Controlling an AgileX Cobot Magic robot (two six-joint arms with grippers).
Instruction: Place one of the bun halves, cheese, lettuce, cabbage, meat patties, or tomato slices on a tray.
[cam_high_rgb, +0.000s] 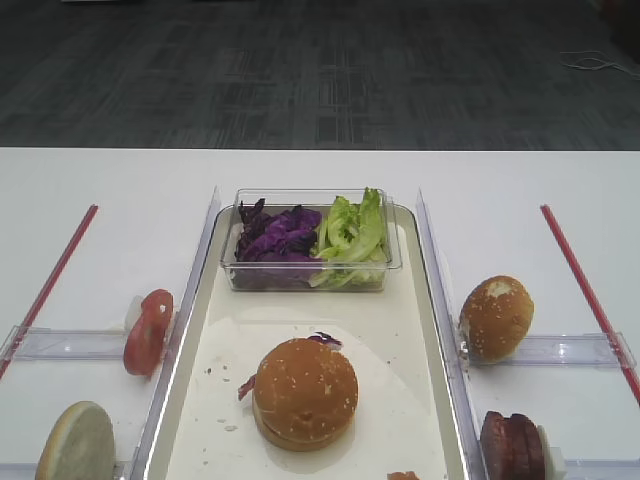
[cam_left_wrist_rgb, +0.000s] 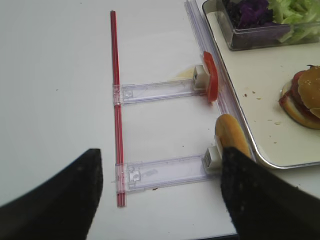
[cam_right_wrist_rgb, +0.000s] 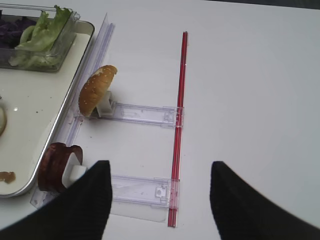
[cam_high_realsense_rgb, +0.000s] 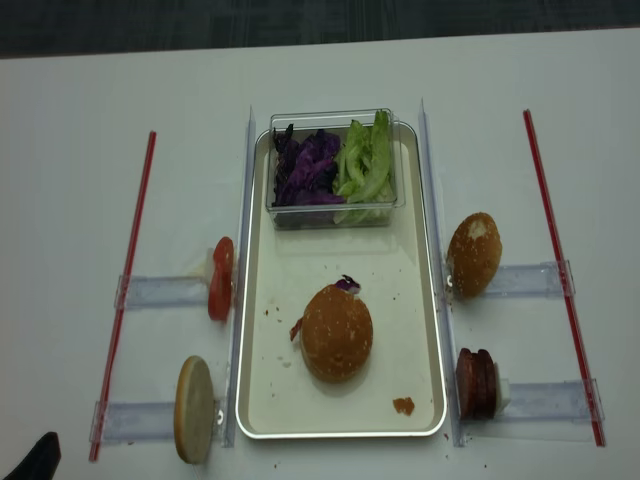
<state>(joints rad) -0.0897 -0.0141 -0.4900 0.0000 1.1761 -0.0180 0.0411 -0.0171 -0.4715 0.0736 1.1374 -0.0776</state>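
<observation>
The sesame bun half (cam_high_rgb: 305, 385) tops a stacked burger on the cream tray (cam_high_rgb: 200, 330), with purple shreds poking out under it. Cabbage (cam_high_rgb: 278, 235) and lettuce (cam_high_rgb: 352, 232) fill a clear tub at the tray's far end. A tomato slice (cam_high_rgb: 148, 332) stands on edge left of the tray. Meat patties (cam_right_wrist_rgb: 55, 167) stand on edge at its right. No cheese shows. My right gripper (cam_right_wrist_rgb: 160, 197) hangs open over a clear holder strip, right of the patties. My left gripper (cam_left_wrist_rgb: 160, 197) is open over another strip, with nothing between its fingers.
A pale flat bun disc (cam_left_wrist_rgb: 231, 132) stands by the left gripper's right finger. A bun dome with a whitish patch (cam_right_wrist_rgb: 96, 90) stands right of the tray. Red rods (cam_high_realsense_rgb: 130, 290) (cam_high_realsense_rgb: 562, 270) and clear strips (cam_right_wrist_rgb: 145, 114) flank the tray. A crumb (cam_high_realsense_rgb: 403, 405) lies on it.
</observation>
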